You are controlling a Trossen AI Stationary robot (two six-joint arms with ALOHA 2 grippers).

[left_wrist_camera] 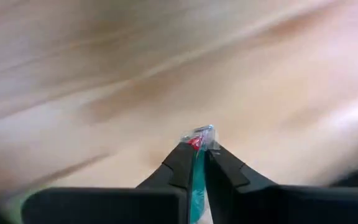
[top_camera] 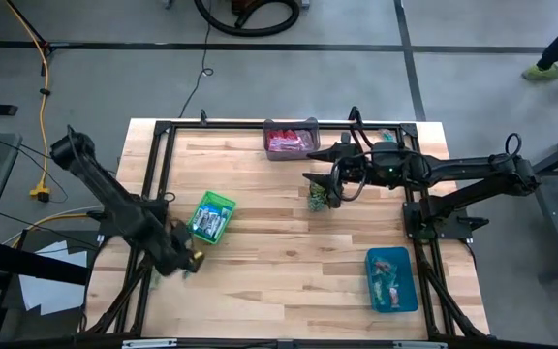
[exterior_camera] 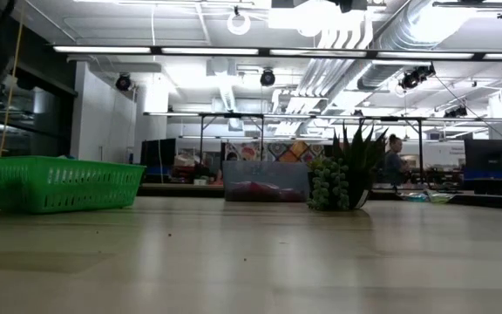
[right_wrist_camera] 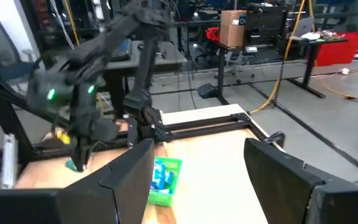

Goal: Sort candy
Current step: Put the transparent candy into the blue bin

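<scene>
The left end effector (left_wrist_camera: 199, 163) pinched a candy (left_wrist_camera: 199, 138) near the worktop's left edge, the green bin (top_camera: 212, 216) just beside it; the right end effector (top_camera: 324, 180), open, waited near the far edge.

A robotics laboratory or industrial workshop. The wooden worktable (top_camera: 289, 213) stands on a grey concrete floor (top_camera: 473, 58) crossed by cables, with a yellow cable (top_camera: 41, 87) at 10 o'clock. Overhead, exposed ducts (exterior_camera: 408, 35) and strip lights (exterior_camera: 260, 52) line an open ceiling; beyond the table stand desks (right_wrist_camera: 303, 46), equipment racks and a cardboard box (right_wrist_camera: 233, 28).
</scene>
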